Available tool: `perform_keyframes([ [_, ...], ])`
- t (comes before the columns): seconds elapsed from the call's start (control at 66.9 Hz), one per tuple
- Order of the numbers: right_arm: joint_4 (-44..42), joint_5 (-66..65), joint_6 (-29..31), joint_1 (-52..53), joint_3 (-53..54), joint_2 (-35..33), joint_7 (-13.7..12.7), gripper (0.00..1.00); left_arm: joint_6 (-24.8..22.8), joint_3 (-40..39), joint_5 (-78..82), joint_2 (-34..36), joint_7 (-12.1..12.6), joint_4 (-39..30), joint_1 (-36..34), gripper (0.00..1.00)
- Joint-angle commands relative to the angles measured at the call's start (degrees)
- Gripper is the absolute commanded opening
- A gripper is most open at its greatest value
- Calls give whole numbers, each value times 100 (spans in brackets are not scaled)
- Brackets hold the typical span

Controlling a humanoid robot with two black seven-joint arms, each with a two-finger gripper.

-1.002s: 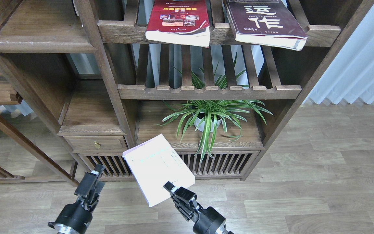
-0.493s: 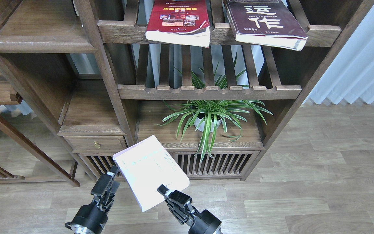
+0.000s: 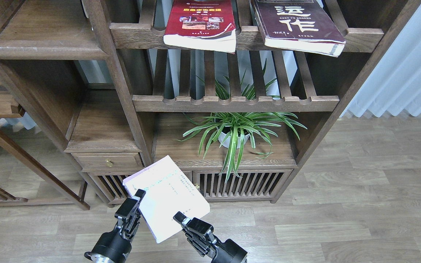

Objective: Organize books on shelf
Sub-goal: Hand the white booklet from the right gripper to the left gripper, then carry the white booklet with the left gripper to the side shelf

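The solid shelf [image 3: 46,49] at ten o'clock carries no book. Two books are left lying on the slatted rack [image 3: 247,38] at twelve o'clock: the maroon book [image 3: 298,25] and the red book [image 3: 201,25]. The pale book [image 3: 166,197] (six o'clock, in mid-air) is pinched at its near edge by the right hand [image 3: 181,221]; the left hand [image 3: 137,199] is pressed against its left edge, grip unclear. Placement is judged barely begun.

Pale book [image 3: 165,195] between two claws
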Motion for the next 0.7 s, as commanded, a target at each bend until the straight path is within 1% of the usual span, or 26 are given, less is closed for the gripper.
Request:
perform_keyframes([
  [0.0,-9,-13,1,-20,-42,0,0,1,0,7,0,-9,-3,8,-9,44],
  [0.015,-9,-13,1,-29,-42,0,0,1,0,16,0,-9,-12,26,-9,39],
  [0.045,-9,-13,1,-29,-42,0,0,1,0,25,-9,-18,-29,35,-9,34],
  [0.06,-9,-13,1,-29,-42,0,0,1,0,51,-18,-18,-73,35,-9,30],
  [0.075,-9,-13,1,-29,-51,0,9,1,0,69,-18,-9,-108,35,-9,28],
  [0.105,-9,-13,1,-29,-42,0,0,1,0,165,-18,-9,-240,35,-17,25],
  [0.135,0,-13,1,-29,-51,0,9,1,0,227,-18,-9,-319,43,-35,22],
  [0.15,-9,-13,1,-29,-42,0,9,1,0,323,-27,-18,-424,43,-44,17],
  [0.194,-9,-13,1,-29,-51,0,9,1,0,403,-27,-9,-530,35,-44,11],
  [0.209,-9,-13,1,-29,-42,0,9,1,0,429,-27,-9,-600,43,-44,9],
  [0.254,-9,-22,1,-29,-42,0,9,1,0,456,-27,0,-644,43,-44,9],
  [0.523,-9,4,1,-47,-33,0,18,4,0,412,-27,52,-618,43,-53,7],
  [0.568,-9,13,1,-47,-33,0,18,9,0,377,-44,70,-644,26,-44,8],
  [0.598,-9,-4,1,-47,-33,0,18,19,0,359,-53,79,-680,-1,-44,8],
  [0.613,-9,-22,1,-38,-42,0,9,28,0,342,-53,96,-680,-9,-44,8],
  [0.628,-9,-31,1,-29,-42,0,9,34,0,333,-62,96,-680,-9,-44,8],
  [0.658,-9,-48,1,-20,-42,0,9,42,0,324,-53,105,-680,-9,-44,8],
  [0.673,-9,-74,1,-12,-42,0,9,50,0,315,-53,114,-688,-9,-44,8],
  [0.688,-9,-92,1,-12,-42,0,9,52,0,306,-53,114,-689,-9,-44,8],
])
